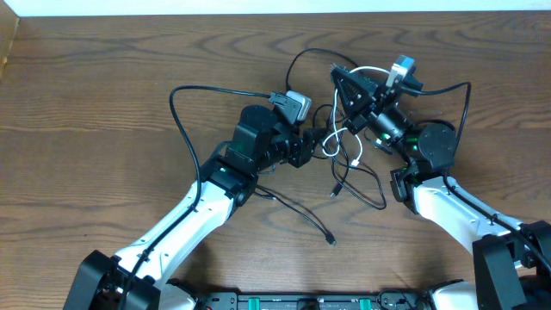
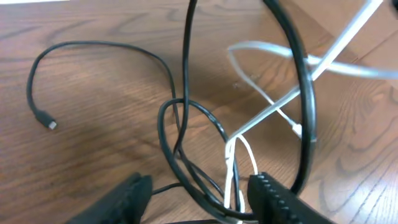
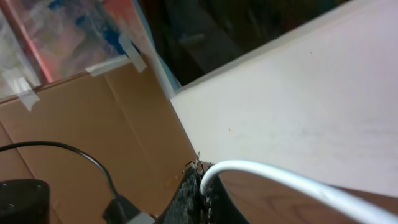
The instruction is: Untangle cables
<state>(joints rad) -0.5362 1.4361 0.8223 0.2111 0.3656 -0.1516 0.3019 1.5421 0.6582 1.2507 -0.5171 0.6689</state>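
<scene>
- White cable (image 3: 236, 164): one end is clamped in the fully closed right gripper (image 3: 200, 183), which is lifted above the wooden table (image 1: 103, 86). From there the cord slants down into the knot.
- Black cables (image 2: 305, 93): looped over and through the white cord. The knot hangs in the air between the two arms, and one free plug end (image 2: 50, 124) lies well apart from it.
- Left gripper (image 2: 199, 202): jaws partly apart and clamping nothing. Black strands and the white loop pass through the gap between the fingers.
- Key relation: the knot sits directly ahead of the left fingers, so the left arm is the nearer one. The taut white run lies roughly along the line from the left jaws to the right gripper.
- Judgement: closing the left jaws would trap black and white strands together; select one strand first.
</scene>
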